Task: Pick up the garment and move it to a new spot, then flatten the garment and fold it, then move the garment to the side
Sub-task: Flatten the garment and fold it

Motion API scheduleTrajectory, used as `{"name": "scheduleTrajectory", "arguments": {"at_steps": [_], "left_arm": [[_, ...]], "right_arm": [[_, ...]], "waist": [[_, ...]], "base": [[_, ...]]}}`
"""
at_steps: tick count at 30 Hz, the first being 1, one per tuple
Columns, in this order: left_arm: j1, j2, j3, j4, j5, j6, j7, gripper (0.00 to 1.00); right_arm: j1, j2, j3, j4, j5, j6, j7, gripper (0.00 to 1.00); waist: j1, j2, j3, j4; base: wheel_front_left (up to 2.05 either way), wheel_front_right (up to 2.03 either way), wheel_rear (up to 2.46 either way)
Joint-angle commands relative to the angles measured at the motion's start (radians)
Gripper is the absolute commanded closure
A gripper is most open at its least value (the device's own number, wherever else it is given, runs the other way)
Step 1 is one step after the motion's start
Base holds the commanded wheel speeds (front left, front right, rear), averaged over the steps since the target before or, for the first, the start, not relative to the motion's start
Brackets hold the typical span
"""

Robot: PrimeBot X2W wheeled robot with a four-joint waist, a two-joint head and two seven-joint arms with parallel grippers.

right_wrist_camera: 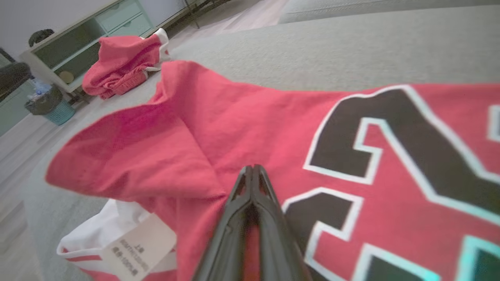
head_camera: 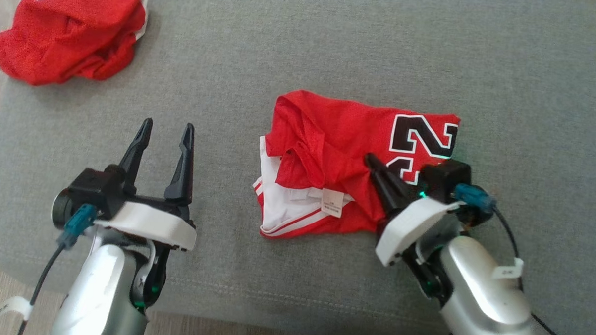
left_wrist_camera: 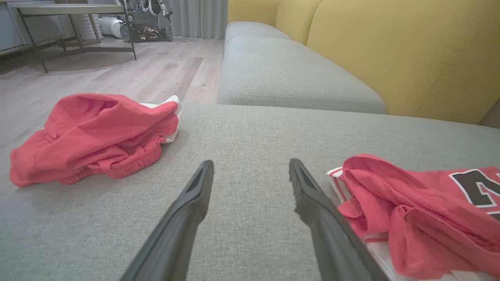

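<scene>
The garment [head_camera: 338, 139] is a red jersey with a black number, white trim and a white label, lying crumpled on the grey cushion [head_camera: 332, 44]. My right gripper [head_camera: 371, 161] is shut on a fold of it near the number; in the right wrist view the closed fingertips [right_wrist_camera: 253, 171] pinch red cloth of the garment [right_wrist_camera: 218, 125]. My left gripper [head_camera: 165, 128] hovers open over bare cushion, left of the garment. The left wrist view has its fingers [left_wrist_camera: 195, 199] spread wide, the garment [left_wrist_camera: 410, 195] just to their right.
A second red garment [head_camera: 70, 30] is bunched at the cushion's far left corner, also seen as a heap [left_wrist_camera: 93, 132] in the left wrist view. A yellow backrest [left_wrist_camera: 390, 50] rises behind the cushions. Wooden floor, a table [left_wrist_camera: 70, 11] and a bin [right_wrist_camera: 49, 103] lie beyond.
</scene>
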Motion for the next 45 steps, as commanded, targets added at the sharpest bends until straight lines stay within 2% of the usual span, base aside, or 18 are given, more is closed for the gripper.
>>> {"name": "scheduleTrajectory", "arguments": {"at_steps": [1, 10, 17, 21, 26, 28, 29, 38, 45], "left_arm": [[-0.043, 0.016, 0.034, -0.025, -0.010, 0.000, -0.011, 0.00], [-0.047, 0.015, 0.040, -0.017, -0.011, 0.001, -0.017, 0.00], [-0.046, 0.013, 0.040, -0.011, -0.011, 0.001, -0.019, 0.00], [-0.038, 0.015, 0.042, -0.007, -0.012, 0.004, -0.020, 0.00], [-0.019, 0.024, 0.049, -0.009, -0.010, 0.013, -0.020, 0.00], [-0.011, 0.028, 0.053, -0.013, -0.009, 0.018, -0.020, 0.00], [-0.007, 0.031, 0.054, -0.016, -0.008, 0.021, -0.021, 0.00], [0.023, 0.062, 0.066, -0.045, -0.002, 0.044, -0.009, 0.00], [0.071, 0.079, 0.071, -0.067, 0.002, 0.068, 0.008, 0.00]], "right_arm": [[-0.035, 0.010, 0.050, -0.001, 0.024, -0.001, -0.021, 1.00], [-0.102, 0.019, 0.231, 0.060, 0.110, -0.001, -0.075, 1.00], [-0.120, 0.017, 0.337, 0.083, 0.113, -0.001, -0.074, 1.00], [-0.116, 0.011, 0.314, 0.075, 0.111, -0.001, -0.105, 1.00], [-0.085, -0.006, 0.181, -0.004, 0.089, -0.001, -0.146, 1.00], [-0.061, -0.012, 0.101, -0.046, 0.066, -0.001, -0.151, 0.52], [-0.048, -0.014, 0.057, -0.070, 0.051, -0.001, -0.153, 0.00], [0.105, -0.005, -0.278, -0.303, -0.096, -0.001, -0.095, 0.00], [0.226, 0.010, -0.397, -0.449, -0.146, -0.001, -0.026, 0.00]], "waist": [[0.0000, 0.0000, 0.005, 0.006], [0.0000, 0.0000, 0.012, 0.002], [0.0000, 0.0000, 0.004, -0.010], [0.0000, 0.0000, -0.011, -0.023], [0.0000, 0.0000, -0.042, -0.048], [0.0000, 0.0000, -0.054, -0.060], [0.0000, 0.0000, -0.061, -0.065], [0.0000, 0.0000, -0.117, -0.113], [0.0000, 0.0000, -0.174, -0.138]], "base": [[0.00, 0.00, 0.00], [0.00, 0.00, 0.00], [0.00, 0.00, 0.00], [0.00, 0.00, 0.00], [0.00, 0.00, 0.00], [0.00, 0.00, 0.00], [0.00, 0.00, 0.00], [0.00, 0.00, 0.00], [0.00, 0.00, 0.00]]}}
